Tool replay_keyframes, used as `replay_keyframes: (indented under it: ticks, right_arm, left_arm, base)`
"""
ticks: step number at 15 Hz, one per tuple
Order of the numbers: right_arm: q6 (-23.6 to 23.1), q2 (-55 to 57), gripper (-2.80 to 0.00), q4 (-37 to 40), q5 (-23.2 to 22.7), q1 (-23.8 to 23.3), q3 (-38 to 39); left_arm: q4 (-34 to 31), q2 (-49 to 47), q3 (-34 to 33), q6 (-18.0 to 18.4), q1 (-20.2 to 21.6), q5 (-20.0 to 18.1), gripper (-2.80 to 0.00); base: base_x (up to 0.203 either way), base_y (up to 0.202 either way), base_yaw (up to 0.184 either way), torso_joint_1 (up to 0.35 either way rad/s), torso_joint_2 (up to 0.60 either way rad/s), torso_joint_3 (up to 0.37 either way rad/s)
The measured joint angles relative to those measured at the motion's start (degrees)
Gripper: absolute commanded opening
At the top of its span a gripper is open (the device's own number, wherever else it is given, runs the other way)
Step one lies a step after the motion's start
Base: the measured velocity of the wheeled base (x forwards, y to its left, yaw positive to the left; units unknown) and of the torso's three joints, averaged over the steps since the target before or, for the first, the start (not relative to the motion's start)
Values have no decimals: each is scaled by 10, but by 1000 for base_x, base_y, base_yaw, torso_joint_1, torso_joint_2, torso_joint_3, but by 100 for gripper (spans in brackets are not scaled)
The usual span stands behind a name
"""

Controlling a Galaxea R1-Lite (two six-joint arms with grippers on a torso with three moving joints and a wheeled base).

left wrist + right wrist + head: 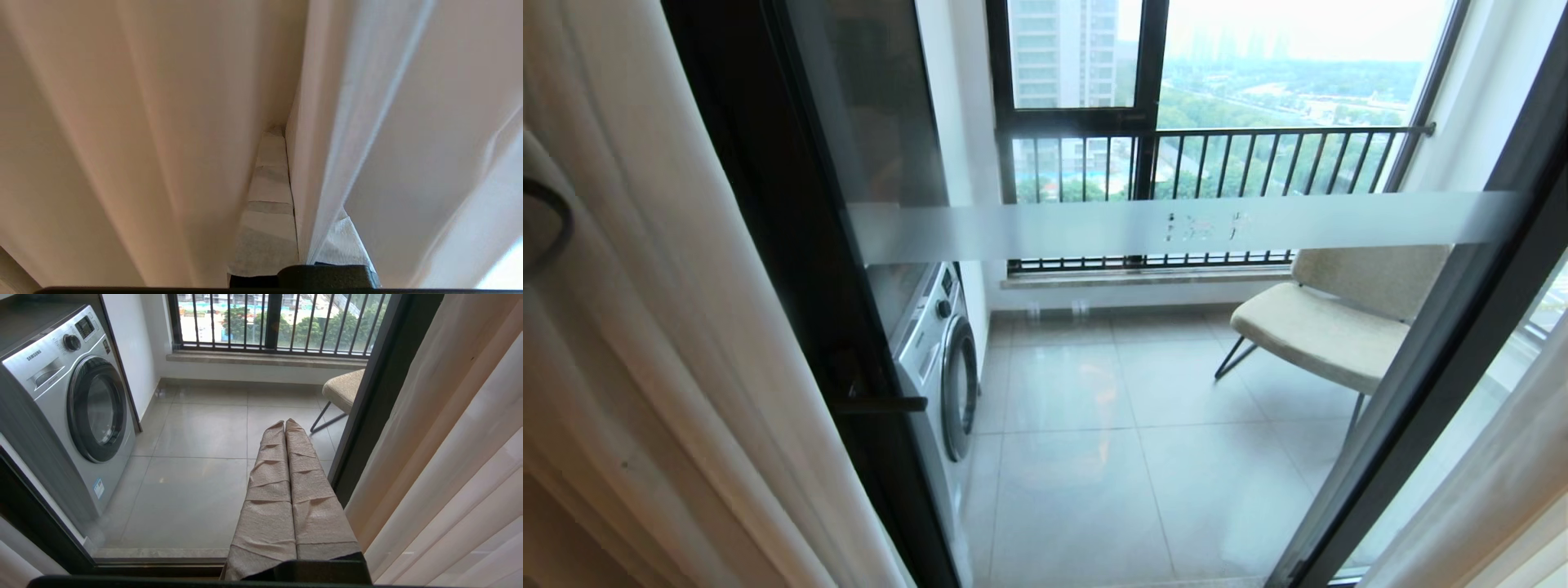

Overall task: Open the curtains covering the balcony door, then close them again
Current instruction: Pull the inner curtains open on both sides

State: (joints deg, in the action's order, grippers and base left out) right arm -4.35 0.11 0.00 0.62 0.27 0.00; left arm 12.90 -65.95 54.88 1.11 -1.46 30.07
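Curtains (670, 343) drawn aside to both frame edges, balcony door (1094, 229) glass exposed between.
Left gripper (271, 134), a curtain fold between its fingers, sits buried among left-hand folds; right gripper (285, 424), clenched and empty, hangs before the pane.

Each claw (286, 428) has two long tapering fingers (267, 192) wrapped in wrinkled beige tape over a black base.

Head view looks down through the balcony door (1176, 229) from close range. Right wrist view, lower, shares the washing machine (77, 400) and chair (343, 390). Left wrist view presses against the curtains (143, 143).
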Motion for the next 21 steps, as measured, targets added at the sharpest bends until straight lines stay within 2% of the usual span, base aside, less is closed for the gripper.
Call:
replay_keyframes:
  ticks: [2,6,8,15,19,21]
  right_arm:
    - [0,0,-280,0,0,0,0]
    - [0,0,-280,0,0,0,0]
    - [0,0,-280,0,0,1,0]
    - [0,0,-280,0,0,0,0]
    - [0,0,-280,0,0,1,0]
    - [0,0,-280,0,0,1,0]
  left_arm:
    - [0,-3,2,-11,36,-41,-280]
    - [2,-16,5,-18,130,-154,-280]
    - [1,-28,12,-36,170,-189,-280]
    - [-3,-46,18,-41,266,-243,-280]
    - [-41,-46,30,-42,326,-277,-280]
    - [-58,-46,38,-55,356,-299,-280]
  base:
    - [0,0,0,0,0,0]
    - [0,0,0,0,0,0]
    - [0,0,0,0,0,0]
    - [0,0,0,0,0,0]
    - [0,0,0,0,0,0]
    - [0,0,0,0,0,0]
